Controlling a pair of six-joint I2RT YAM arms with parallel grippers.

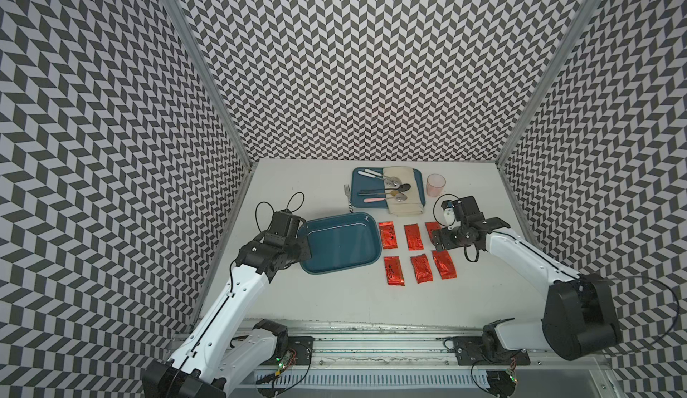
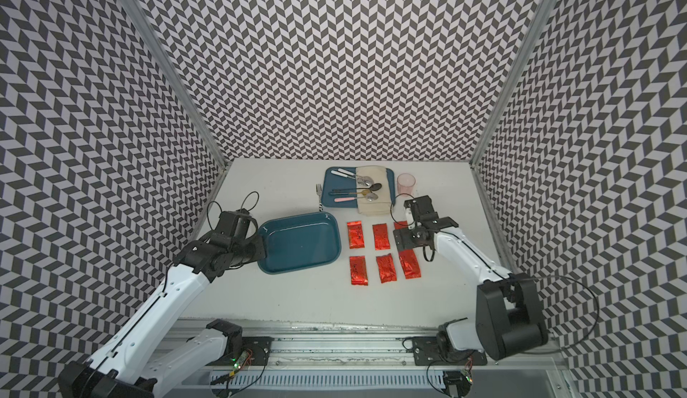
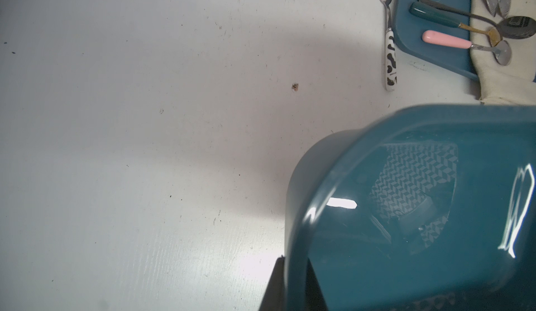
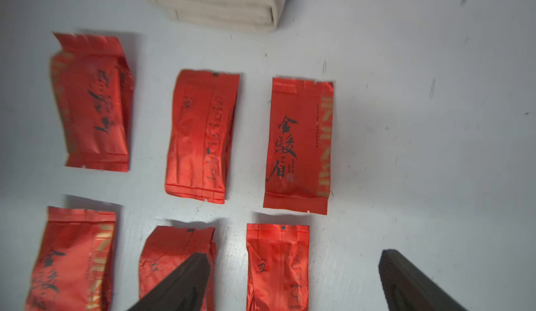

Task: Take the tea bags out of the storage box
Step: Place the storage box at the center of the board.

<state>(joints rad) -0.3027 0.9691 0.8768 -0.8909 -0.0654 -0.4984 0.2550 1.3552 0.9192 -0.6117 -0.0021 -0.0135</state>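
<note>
I count six tea bags (image 1: 421, 268) on tabletop (image 1: 334, 296) in two rows, 3 o'clock of the storage box (image 1: 340, 244), which looks empty, so task's not done imo. My left gripper (image 1: 303, 247) is clamped on box's 9 o'clock rim; right gripper (image 4: 294, 255) jaws apart over far-row bags, holding nothing.

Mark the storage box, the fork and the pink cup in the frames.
storage box (image 1: 338, 245): in a top view, bare inner floor.
fork (image 3: 390, 42): left wrist view, black-and-white patterned handle.
pink cup (image 1: 435, 186): in a top view, side wall.
</note>
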